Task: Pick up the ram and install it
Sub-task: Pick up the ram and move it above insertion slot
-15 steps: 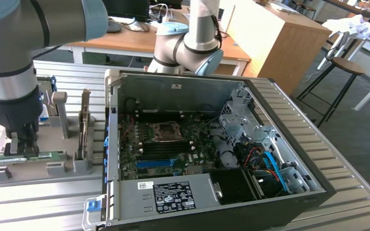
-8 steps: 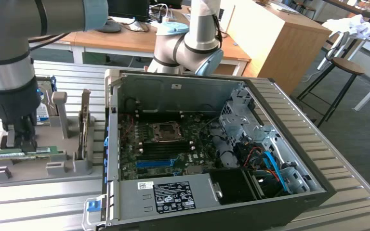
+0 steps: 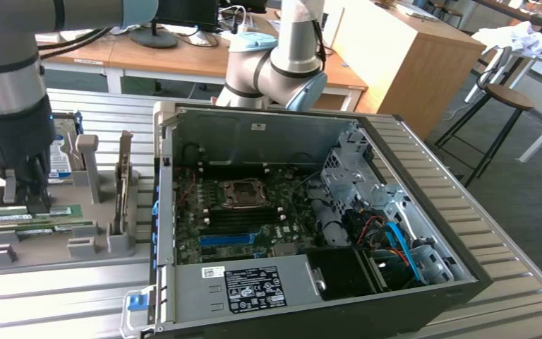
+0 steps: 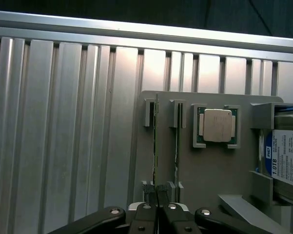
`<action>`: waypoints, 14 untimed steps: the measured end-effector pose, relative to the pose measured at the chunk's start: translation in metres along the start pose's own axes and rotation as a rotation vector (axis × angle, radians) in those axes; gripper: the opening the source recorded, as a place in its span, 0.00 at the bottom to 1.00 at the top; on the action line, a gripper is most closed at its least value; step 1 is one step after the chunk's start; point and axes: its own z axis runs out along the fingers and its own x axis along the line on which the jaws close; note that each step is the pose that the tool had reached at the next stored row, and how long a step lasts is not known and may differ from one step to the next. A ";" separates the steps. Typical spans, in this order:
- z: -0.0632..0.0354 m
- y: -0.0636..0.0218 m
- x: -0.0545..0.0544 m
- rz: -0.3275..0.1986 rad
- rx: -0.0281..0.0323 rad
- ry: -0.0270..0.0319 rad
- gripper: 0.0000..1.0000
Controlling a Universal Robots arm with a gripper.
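Holding the ram (image 4: 156,141) just above the gray holder (image 4: 209,168), tool (image 4: 157,192) pinched closed.

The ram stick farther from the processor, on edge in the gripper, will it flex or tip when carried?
Probably stiff and light: the ram is a thin board. Likely to tip now that it is free, since only the gripper's fingers keep it on edge. Could slip: slim faces offer little grip.
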 end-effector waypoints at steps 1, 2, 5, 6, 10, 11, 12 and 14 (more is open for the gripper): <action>-0.0028 0.0001 0.000 0.000 0.0000 0.0000 0.11; -0.0057 0.0003 0.000 0.000 -0.0001 0.0001 0.11; -0.0140 0.0006 -0.001 0.000 0.0000 0.0000 0.11; -0.0167 0.0007 -0.001 0.000 0.0000 0.0000 0.11; -0.0273 0.0012 -0.001 0.000 0.0000 0.0000 0.11; -0.0299 0.0013 -0.001 0.000 0.0000 0.0000 0.11; -0.0323 0.0014 -0.001 0.000 0.0000 0.0000 0.11; -0.0372 0.0016 -0.001 0.000 0.0000 0.0000 0.11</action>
